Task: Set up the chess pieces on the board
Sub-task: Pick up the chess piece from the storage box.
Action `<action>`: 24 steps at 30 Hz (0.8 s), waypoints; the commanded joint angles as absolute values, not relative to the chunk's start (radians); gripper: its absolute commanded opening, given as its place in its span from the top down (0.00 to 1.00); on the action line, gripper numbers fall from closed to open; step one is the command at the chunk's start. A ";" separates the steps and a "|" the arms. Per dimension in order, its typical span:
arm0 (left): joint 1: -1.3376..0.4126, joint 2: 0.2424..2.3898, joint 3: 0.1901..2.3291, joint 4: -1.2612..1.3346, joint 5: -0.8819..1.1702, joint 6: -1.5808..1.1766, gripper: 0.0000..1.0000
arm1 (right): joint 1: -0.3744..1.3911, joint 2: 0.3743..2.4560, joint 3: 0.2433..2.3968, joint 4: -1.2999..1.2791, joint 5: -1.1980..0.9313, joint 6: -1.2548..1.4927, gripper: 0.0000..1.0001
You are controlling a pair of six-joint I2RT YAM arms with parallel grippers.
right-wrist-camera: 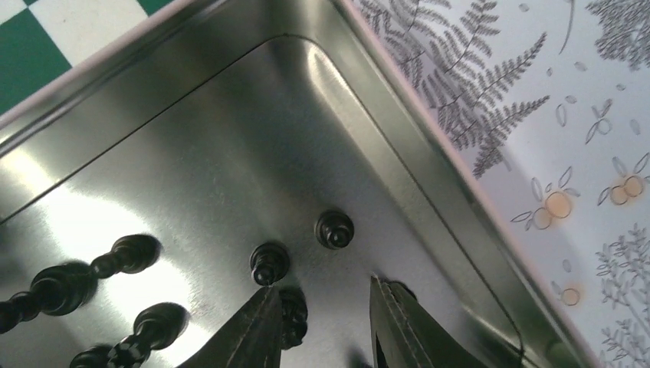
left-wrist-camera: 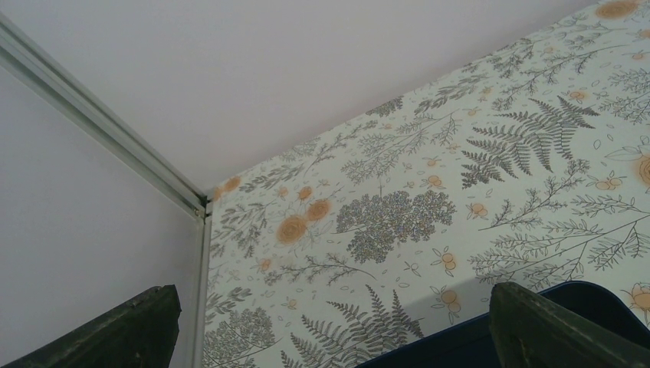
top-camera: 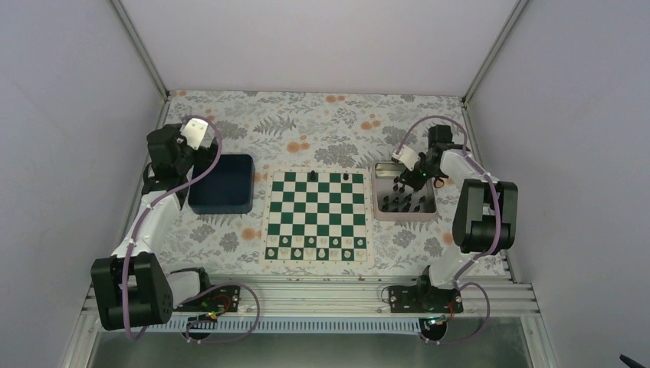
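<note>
The green and white board (top-camera: pixel 316 218) lies mid-table, with two black chess pieces (top-camera: pixel 313 177) on its far row and cream pieces along its near row. More black chess pieces (right-wrist-camera: pixel 269 262) are in the silver tray (top-camera: pixel 383 215), all standing upright. My right gripper (top-camera: pixel 402 182) is low inside the tray (right-wrist-camera: pixel 230 92). In the right wrist view this gripper (right-wrist-camera: pixel 323 285) is open. One upright black piece (right-wrist-camera: pixel 297 310) stands just inside its left finger (right-wrist-camera: pixel 257 330), and the rest of the gap is bare. My left gripper (left-wrist-camera: pixel 335 295) is open wide and holds nothing.
A dark blue bin (top-camera: pixel 222 184) sits left of the board, its rim (left-wrist-camera: pixel 460 337) just under the left gripper (top-camera: pixel 169 149). White walls and a metal corner post (left-wrist-camera: pixel 115 138) enclose the flowered tablecloth. The tray's raised wall (right-wrist-camera: pixel 429 153) is close to the right finger.
</note>
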State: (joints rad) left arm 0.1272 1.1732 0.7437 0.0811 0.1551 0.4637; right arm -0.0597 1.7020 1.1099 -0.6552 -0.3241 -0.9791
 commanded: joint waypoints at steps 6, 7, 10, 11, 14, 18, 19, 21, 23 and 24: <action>0.130 1.174 0.736 0.101 0.179 0.469 0.00 | -0.069 1.647 1.036 -0.698 -0.326 -0.996 0.69; 0.129 1.173 0.736 0.101 0.178 0.469 0.00 | -0.069 1.653 1.034 -0.695 -0.328 -0.994 0.69; 0.130 1.170 0.732 0.103 0.175 0.469 0.00 | -0.069 1.657 1.029 -0.679 -0.328 -0.988 0.69; 0.130 1.168 0.732 0.103 0.175 0.469 0.00 | -0.069 1.657 1.030 -0.675 -0.327 -0.987 0.69; 0.130 1.168 0.732 0.103 0.175 0.471 0.00 | -0.069 1.657 1.032 -0.669 -0.323 -0.986 0.69; 0.130 1.175 0.735 0.101 0.177 0.470 0.00 | -0.074 1.687 1.033 -0.662 -0.314 -0.985 0.69; 0.130 1.174 0.735 0.103 0.178 0.471 0.00 | -0.077 1.687 1.032 -0.660 -0.315 -0.985 0.69; 0.130 1.174 0.736 0.105 0.178 0.471 0.00 | -0.080 1.689 1.032 -0.657 -0.312 -0.985 0.69; 0.130 1.175 0.736 0.105 0.179 0.470 0.00 | -0.086 1.689 1.032 -0.652 -0.312 -0.983 0.68; 0.130 1.175 0.736 0.105 0.179 0.470 0.00 | -0.087 1.688 1.034 -0.652 -0.312 -0.983 0.68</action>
State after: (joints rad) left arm 0.1272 1.1732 0.7403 0.0811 0.1596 0.4637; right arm -0.0727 1.6768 1.0405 -0.6701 -0.3176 -0.9794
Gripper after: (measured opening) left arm 0.999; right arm 0.315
